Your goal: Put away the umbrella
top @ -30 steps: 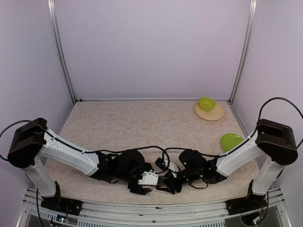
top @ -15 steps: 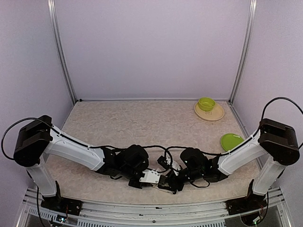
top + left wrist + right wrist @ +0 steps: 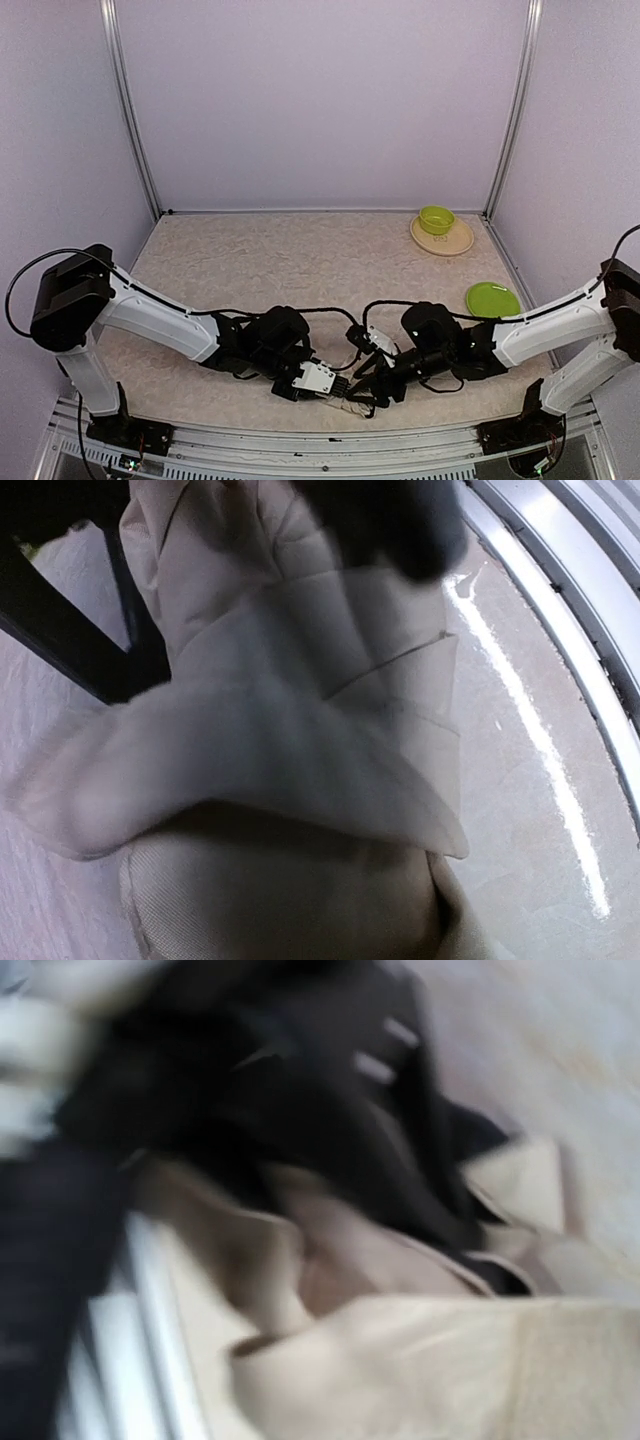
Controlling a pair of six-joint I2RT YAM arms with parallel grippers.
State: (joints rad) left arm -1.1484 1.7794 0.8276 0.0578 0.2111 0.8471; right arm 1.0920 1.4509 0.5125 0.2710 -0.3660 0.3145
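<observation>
On the desk [image 3: 300, 260], at six o'clock by its near edge, the umbrella [image 3: 352, 403] lies bunched between the left gripper [image 3: 335, 385] and right gripper [image 3: 372, 388]. I'd gather the loose cream folds tight, one side pinning while the other wraps. Its long axis and heading are lost in crumpled fabric, and I can't tell whether either gripper is clamped.

Umbrella [image 3: 420, 1360] blurry in right-wrist view
</observation>
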